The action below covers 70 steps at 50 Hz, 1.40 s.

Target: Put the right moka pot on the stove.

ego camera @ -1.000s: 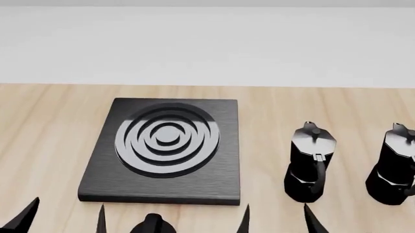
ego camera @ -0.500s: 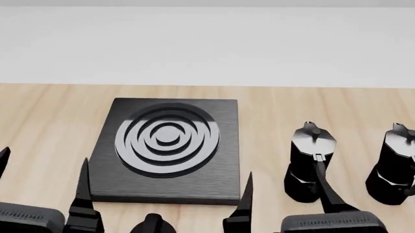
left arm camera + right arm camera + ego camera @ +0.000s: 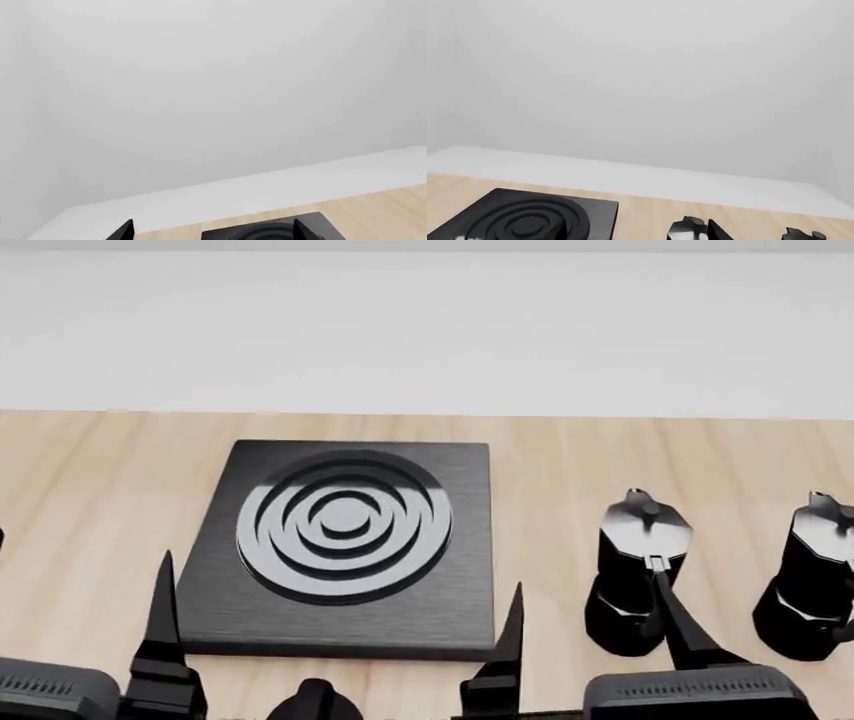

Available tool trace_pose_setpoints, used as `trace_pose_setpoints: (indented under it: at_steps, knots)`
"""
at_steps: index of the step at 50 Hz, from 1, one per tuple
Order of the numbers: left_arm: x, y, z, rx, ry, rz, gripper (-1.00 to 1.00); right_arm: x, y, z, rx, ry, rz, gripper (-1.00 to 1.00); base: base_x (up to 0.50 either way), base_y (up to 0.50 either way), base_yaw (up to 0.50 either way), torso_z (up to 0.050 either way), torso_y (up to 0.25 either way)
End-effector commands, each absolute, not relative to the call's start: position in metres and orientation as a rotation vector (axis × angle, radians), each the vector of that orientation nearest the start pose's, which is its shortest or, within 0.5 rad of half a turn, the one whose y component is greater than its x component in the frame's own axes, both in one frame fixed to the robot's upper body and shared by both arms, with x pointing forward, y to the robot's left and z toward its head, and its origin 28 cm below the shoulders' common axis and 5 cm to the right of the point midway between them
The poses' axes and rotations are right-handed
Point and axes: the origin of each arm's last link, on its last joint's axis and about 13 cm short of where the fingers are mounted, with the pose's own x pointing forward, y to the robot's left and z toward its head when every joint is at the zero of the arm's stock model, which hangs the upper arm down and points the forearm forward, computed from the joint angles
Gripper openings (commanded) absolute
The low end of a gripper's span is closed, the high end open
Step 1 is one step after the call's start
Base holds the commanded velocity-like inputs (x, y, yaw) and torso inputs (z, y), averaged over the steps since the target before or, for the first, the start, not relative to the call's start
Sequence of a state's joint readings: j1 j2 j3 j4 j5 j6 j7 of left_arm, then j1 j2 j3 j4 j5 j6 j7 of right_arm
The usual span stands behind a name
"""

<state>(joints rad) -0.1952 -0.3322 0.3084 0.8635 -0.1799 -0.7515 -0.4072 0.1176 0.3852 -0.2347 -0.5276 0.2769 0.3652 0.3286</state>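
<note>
Left claw: wide, holding nothing, raised over the bench, in front of the stove's left corner.
Stove: flat on the bench, burner bare.
Right claw: wide, holding nothing, one finger in front of the left moka pot.
Right moka pot: upright at the far right edge, well apart from the stove.
Risk: the identical pots stand side by side; driving straight ahead would likely grab or topple the wrong one.
</note>
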Motion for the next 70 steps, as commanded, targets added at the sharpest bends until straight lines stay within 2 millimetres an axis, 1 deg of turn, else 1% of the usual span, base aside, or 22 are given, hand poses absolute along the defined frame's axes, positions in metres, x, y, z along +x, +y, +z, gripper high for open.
trace_pose_setpoints:
  at_steps: [1,31,33,40,47,51,53,54,56,57,58,59,70]
  knots:
    - [0.189,0.191,0.150,0.185,-0.251,-0.013,1.00,0.212,-0.110,0.115,-0.103,-0.197,0.037,1.00,0.00,0.00,0.00,0.000,-0.113]
    - [0.188,0.191,0.150,0.162,-0.243,-0.011,1.00,0.211,-0.113,0.117,-0.109,-0.213,0.025,1.00,0.00,0.00,0.00,0.000,-0.236]
    - [0.189,0.192,0.149,0.143,-0.238,-0.010,1.00,0.211,-0.114,0.117,-0.113,-0.216,0.022,1.00,0.00,0.00,0.00,0.000,-0.023]
    - [0.189,0.191,0.145,0.170,-0.259,-0.009,1.00,0.211,-0.119,0.120,-0.098,-0.231,0.019,1.00,0.00,0.00,0.00,0.000,0.000]
    - [0.188,0.192,0.144,0.163,-0.262,-0.005,1.00,0.209,-0.129,0.123,-0.076,-0.247,0.007,1.00,0.00,0.00,0.00,0.000,0.000]
    - [0.188,0.192,0.144,0.158,-0.266,-0.006,1.00,0.207,-0.133,0.122,-0.082,-0.251,0.015,1.00,0.00,0.00,0.00,0.000,0.000]
    - [0.187,0.191,0.142,0.149,-0.276,-0.043,1.00,0.206,-0.135,0.121,-0.084,-0.249,0.022,1.00,0.00,0.00,0.00,0.000,0.000]
    - [0.187,0.191,0.141,0.167,-0.273,-0.028,1.00,0.206,-0.137,0.120,-0.090,-0.253,0.013,1.00,0.00,0.00,0.00,0.000,0.000]
    - [0.188,0.191,0.142,0.150,-0.270,-0.028,1.00,0.205,-0.140,0.121,-0.083,-0.255,0.008,1.00,0.00,0.00,0.00,0.000,0.000]
    - [0.188,0.192,0.141,0.153,-0.268,-0.023,1.00,0.205,-0.141,0.119,-0.079,-0.259,0.005,1.00,0.00,0.00,0.00,0.000,0.000]
    - [0.188,0.192,0.142,0.153,-0.264,-0.020,1.00,0.204,-0.142,0.110,-0.080,-0.261,0.004,1.00,0.00,0.00,0.00,0.000,0.000]
    - [0.188,0.192,0.141,0.148,-0.259,-0.022,1.00,0.204,-0.144,0.108,-0.079,-0.265,0.005,1.00,0.00,0.00,0.00,0.000,0.000]
    - [0.189,0.191,0.141,0.157,-0.255,-0.016,1.00,0.204,-0.159,0.112,-0.093,-0.279,-0.036,1.00,0.00,0.00,0.00,0.000,0.000]
